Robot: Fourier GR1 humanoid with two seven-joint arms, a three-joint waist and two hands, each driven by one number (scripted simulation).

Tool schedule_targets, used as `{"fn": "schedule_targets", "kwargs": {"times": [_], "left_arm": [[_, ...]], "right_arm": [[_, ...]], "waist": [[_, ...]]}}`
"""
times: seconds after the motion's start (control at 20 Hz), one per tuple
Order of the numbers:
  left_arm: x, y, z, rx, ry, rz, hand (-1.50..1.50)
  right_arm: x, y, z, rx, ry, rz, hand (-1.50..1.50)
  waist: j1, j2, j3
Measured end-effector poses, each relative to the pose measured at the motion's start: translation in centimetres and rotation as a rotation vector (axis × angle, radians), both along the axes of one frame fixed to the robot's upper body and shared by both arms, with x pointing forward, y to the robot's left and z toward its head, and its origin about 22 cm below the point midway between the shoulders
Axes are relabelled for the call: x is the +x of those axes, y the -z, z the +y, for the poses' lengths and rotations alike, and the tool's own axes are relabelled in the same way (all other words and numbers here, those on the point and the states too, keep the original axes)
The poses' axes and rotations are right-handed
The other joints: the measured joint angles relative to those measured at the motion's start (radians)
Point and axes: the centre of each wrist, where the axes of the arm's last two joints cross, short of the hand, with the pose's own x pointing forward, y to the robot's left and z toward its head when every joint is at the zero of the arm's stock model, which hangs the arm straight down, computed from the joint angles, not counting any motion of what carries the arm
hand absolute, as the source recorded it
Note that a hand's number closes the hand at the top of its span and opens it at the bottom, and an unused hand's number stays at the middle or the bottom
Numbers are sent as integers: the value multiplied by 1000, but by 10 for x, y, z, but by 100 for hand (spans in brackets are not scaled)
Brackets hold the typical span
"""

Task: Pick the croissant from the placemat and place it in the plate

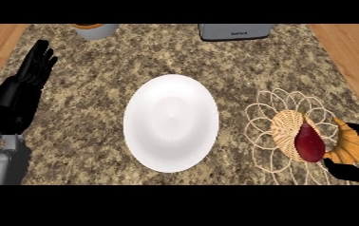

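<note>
Lit softly and evenly from above, bright across the speckled brown granite counter (91, 101). Strongest on the round white glossy plate (170, 123), nearly washed out at its middle, with faint grey shading toward the lower rim. Darkest on the black left hand (32, 78) at the left edge, almost a flat silhouette. Stretched vertically, so that the plate looks taller than wide.
</note>
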Motion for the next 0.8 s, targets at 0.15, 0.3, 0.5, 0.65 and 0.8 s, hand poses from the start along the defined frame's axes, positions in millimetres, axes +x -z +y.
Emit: {"fn": "schedule_targets", "kwargs": {"times": [0.15,0.3,0.5,0.65,0.8], "left_arm": [[0,-2,0,0,10,-5,0],[-1,-3,-2,0,17,-5,0],[2,-6,-7,-5,28,-3,0],[1,-4,-13,-4,42,-8,0],[3,-2,-17,-8,59,-11,0]], "right_arm": [[-26,-10,23,26,-6,-73,150],[-45,-29,52,75,-49,-166,150],[-61,-64,97,168,-151,-308,150],[-76,-92,127,262,-218,-402,150],[-86,-111,155,340,-261,-456,150]], "waist": [[6,6,5],[14,10,9],[27,14,11],[38,17,12],[55,21,13]]}}
